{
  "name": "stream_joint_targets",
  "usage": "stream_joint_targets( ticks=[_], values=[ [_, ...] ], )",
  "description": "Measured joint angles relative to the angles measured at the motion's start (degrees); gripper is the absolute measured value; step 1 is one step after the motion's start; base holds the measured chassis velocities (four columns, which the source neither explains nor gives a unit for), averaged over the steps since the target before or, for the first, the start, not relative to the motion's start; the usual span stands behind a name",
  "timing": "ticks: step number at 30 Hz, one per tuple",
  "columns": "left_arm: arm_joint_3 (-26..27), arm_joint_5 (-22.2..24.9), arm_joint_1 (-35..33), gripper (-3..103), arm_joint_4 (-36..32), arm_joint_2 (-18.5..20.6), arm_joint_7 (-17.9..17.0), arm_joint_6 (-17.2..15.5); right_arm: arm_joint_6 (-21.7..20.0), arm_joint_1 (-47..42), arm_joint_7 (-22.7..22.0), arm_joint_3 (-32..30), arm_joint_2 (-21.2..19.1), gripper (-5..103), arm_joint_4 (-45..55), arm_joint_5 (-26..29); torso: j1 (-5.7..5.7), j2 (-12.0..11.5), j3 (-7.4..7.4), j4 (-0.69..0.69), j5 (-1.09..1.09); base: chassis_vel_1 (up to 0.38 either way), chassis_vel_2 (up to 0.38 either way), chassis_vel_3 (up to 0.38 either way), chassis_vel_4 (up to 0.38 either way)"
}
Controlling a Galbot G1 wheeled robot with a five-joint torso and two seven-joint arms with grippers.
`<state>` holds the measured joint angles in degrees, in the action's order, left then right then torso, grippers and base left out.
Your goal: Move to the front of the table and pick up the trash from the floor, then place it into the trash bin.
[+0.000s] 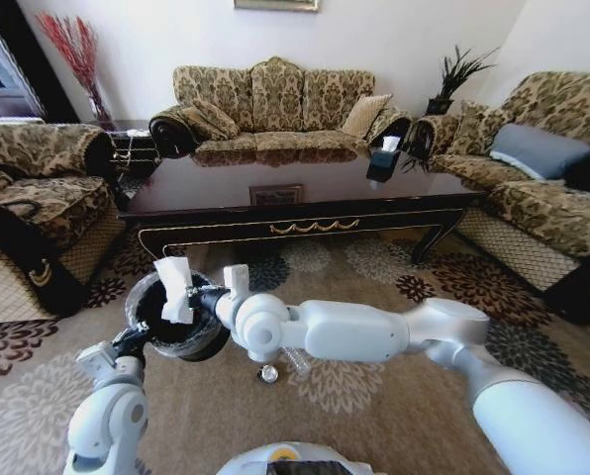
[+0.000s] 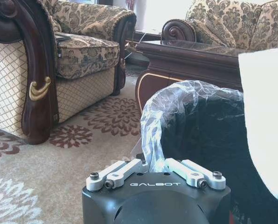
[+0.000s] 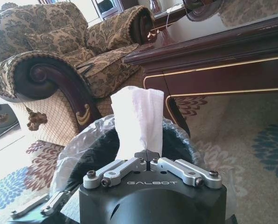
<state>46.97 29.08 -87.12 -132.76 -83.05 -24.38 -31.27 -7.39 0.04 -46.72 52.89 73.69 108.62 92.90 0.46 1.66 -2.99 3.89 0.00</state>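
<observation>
My right gripper reaches across to the left, shut on a crumpled white paper sheet, part of the trash. It holds the sheet upright over the mouth of the black trash bin. In the right wrist view the paper stands up from the shut gripper, with the bin's bag-lined rim just beyond. My left gripper is shut on the bin's plastic bag at the near rim. A small silvery can and a clear bottle lie on the floor under my right arm. The table stands ahead.
A patterned armchair with dark carved wood stands close on the left of the bin. A sofa sits behind the table and another sofa on the right. A black tissue box rests on the tabletop. Open carpet lies to the right.
</observation>
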Motion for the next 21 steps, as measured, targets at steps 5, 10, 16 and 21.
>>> stream_joint_targets(
  ticks=[5,10,16,21],
  values=[
    [-0.19,-0.01,0.28,4,0.21,-0.08,0.01,0.00,-0.78,-0.34,1.60,-0.05,-0.62,-1,-0.11,-0.42,0.00,0.00,0.00,0.00,0.00,0.000,0.000,0.000,0.000],
    [-0.43,-0.16,0.51,4,0.76,-0.19,0.03,0.00,-1.12,-1.31,1.96,-0.43,-0.50,21,-0.14,-1.03,0.00,0.00,0.00,0.00,0.00,0.000,0.000,0.000,0.000],
    [-0.43,-0.21,0.73,4,1.16,-0.15,0.05,0.00,-1.20,-1.73,1.99,-0.64,-0.36,42,-0.30,-1.34,0.00,0.00,0.00,-0.01,0.00,0.000,0.000,0.000,0.000],
    [-0.38,-0.16,0.77,4,1.27,0.16,0.08,0.02,-1.23,-1.24,1.92,-2.49,-1.40,63,0.11,-0.77,0.00,0.00,0.00,-0.01,0.00,0.000,0.000,0.000,0.000]
  ],
)
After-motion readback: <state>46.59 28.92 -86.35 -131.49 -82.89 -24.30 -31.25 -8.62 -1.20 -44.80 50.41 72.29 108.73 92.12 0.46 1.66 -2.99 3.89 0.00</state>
